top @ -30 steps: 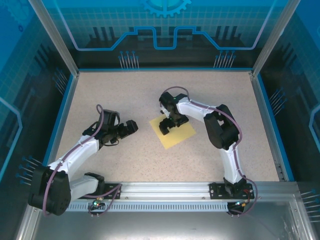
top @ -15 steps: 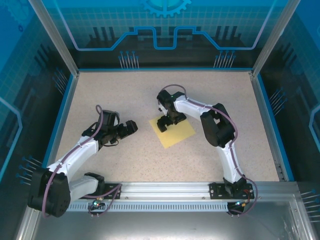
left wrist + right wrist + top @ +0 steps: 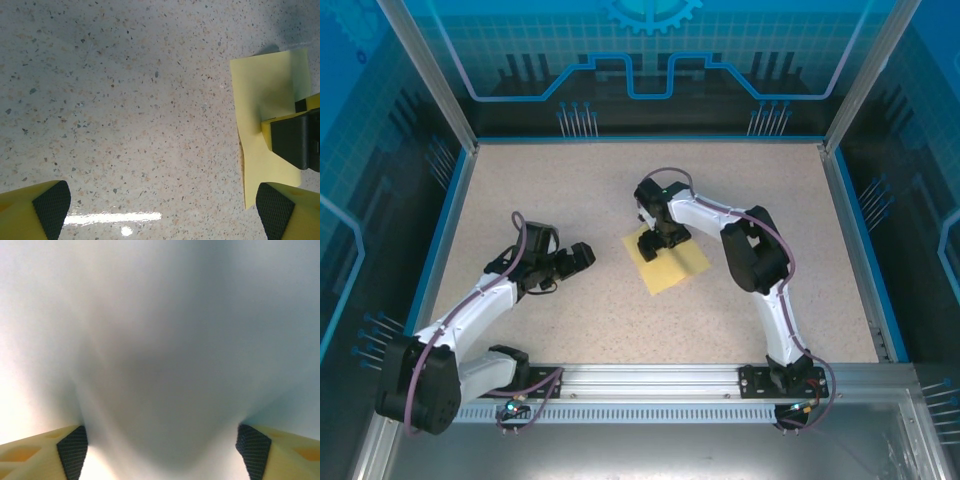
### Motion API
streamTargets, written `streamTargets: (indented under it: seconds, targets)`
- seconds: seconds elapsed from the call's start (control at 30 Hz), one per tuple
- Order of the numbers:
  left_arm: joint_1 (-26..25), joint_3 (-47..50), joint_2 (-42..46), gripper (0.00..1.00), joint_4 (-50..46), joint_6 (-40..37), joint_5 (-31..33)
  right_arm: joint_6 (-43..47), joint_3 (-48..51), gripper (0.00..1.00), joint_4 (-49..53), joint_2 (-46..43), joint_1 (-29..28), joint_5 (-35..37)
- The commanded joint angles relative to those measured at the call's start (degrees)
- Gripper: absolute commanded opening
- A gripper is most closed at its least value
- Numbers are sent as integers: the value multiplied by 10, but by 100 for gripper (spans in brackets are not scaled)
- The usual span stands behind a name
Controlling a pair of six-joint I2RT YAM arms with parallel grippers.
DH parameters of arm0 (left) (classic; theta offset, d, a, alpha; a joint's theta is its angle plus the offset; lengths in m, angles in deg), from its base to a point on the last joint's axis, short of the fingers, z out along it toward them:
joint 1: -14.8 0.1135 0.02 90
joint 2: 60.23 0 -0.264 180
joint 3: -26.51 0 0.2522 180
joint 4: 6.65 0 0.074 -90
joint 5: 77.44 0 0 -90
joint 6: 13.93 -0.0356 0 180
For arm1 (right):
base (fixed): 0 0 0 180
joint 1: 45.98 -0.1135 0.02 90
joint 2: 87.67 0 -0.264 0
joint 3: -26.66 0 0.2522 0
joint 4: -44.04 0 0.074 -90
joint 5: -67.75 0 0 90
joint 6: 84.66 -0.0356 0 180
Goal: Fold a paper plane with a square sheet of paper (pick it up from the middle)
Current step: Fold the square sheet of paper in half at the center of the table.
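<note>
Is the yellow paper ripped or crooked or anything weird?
No rip shows. The square sheet of paper lies turned cornerwise to the edges of the table, and the right gripper presses on its middle. In the left wrist view one edge beside that gripper looks slightly kinked, as if the paper buckles a little there.

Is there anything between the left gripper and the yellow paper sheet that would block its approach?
Nothing visible does. Bare speckled table lies between the left gripper and the square sheet of paper. The right gripper is down on the sheet's far side, jaws apart.
</note>
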Motion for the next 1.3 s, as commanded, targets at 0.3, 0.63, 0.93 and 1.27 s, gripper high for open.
streamTargets:
  seconds: [0.3,0.63,0.93,1.27]
  targets:
    - [-7,19,10,99,6,14,-17,-63,66,31,-70,-89,5,-135]
    - [-14,27,19,99,22,19,-27,-129,130,24,-171,-179,10,-366]
    - [-45,47,31,97,85,52,-53,-206,182,27,-240,-127,34,-455]
    - [-67,48,19,99,103,63,-39,-94,154,51,-128,-96,37,-301]
